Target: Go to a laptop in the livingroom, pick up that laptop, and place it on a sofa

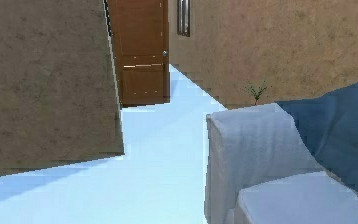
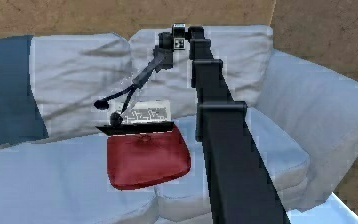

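In the arm side view the dark arm [image 2: 222, 130] reaches out over a pale grey-blue sofa [image 2: 67, 180]. The gripper [image 2: 107, 103] points down and left from the white marker squares, in front of the sofa's back cushions. Just below its fingers sits a laptop [image 2: 145, 158] with a dark edge and a light face, over the seat cushion. I cannot tell whether the laptop rests on the seat or hangs from the gripper, so I cannot tell whether the gripper holds anything. In the forward view the sofa's armrest [image 1: 249, 150] stands at the lower right.
A dark blue throw [image 2: 7, 95] drapes the sofa's left end and appears as the blue throw [image 1: 339, 125] in the forward view. Ahead, pale floor [image 1: 157, 150] runs between brown walls to a wooden door [image 1: 142, 50]. A small plant [image 1: 257, 92] stands by the right wall.
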{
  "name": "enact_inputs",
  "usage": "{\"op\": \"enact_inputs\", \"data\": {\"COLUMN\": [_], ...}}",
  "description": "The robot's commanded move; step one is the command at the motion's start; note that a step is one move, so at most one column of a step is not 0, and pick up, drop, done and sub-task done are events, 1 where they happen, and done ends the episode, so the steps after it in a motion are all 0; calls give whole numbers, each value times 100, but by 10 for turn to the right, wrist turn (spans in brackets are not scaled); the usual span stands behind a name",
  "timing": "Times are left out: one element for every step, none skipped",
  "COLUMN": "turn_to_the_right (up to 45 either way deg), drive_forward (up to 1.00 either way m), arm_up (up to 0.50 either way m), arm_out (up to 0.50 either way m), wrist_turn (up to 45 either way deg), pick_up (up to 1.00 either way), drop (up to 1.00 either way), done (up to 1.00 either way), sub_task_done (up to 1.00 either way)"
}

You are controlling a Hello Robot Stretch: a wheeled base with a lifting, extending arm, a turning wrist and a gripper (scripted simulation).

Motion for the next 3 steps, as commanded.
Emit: {"op": "enact_inputs", "data": {"turn_to_the_right": [0,0,0], "drive_forward": [0,0,0], "arm_up": [0,0,0], "arm_out": [0,0,0], "wrist_turn": [450,450,30], "pick_up": [0,0,0], "drop": [0,0,0], "done": [0,0,0], "sub_task_done": [0,0,0]}}
